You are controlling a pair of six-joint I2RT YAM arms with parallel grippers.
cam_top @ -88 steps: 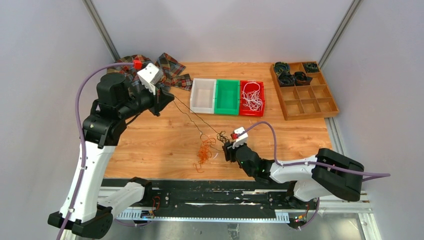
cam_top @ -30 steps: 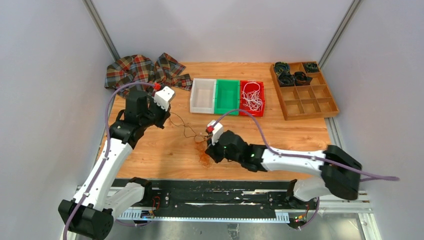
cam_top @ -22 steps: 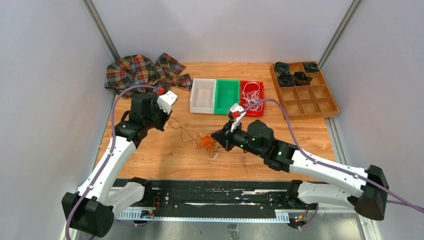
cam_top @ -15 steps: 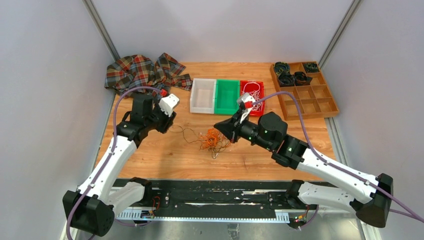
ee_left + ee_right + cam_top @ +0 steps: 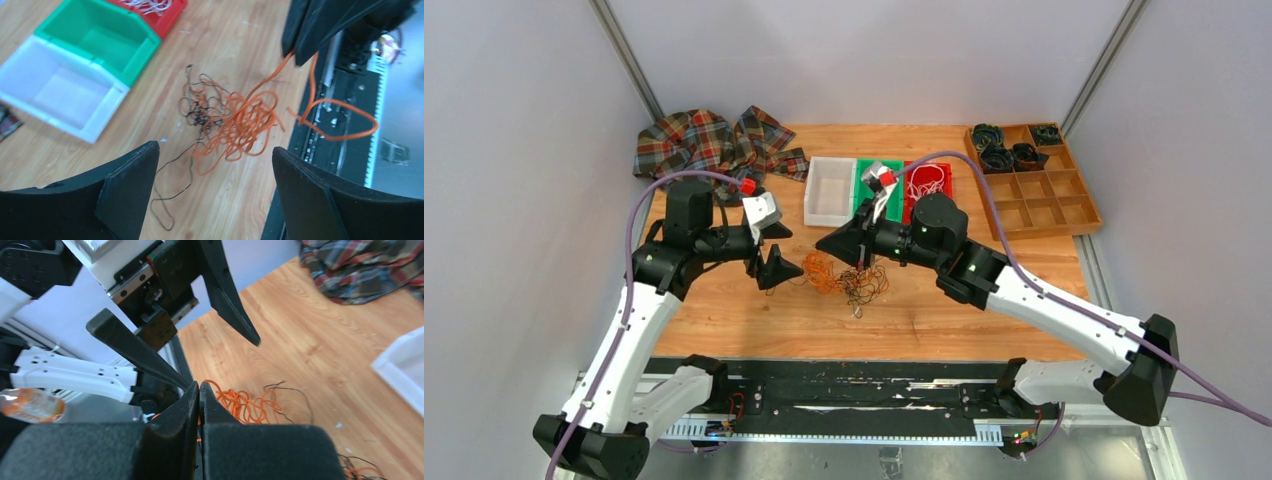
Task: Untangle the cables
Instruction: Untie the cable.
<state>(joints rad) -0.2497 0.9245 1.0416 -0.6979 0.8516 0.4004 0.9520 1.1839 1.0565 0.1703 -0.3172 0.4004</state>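
Since half a second ago, my right end effector (image 5: 822, 244) has swung leftward, closing on my left end effector (image 5: 782, 252). Right fingers are pressed fully together on one orange strand of the cables (image 5: 852, 278); that strand runs down to an orange clump hanging below them, with the rest of the orange-and-black tangle lying on the surface (image 5: 724, 300) well below both end effectors. Left end effector stands wide open and holds nothing, the clump hanging just beyond its fingertips, not touching them.
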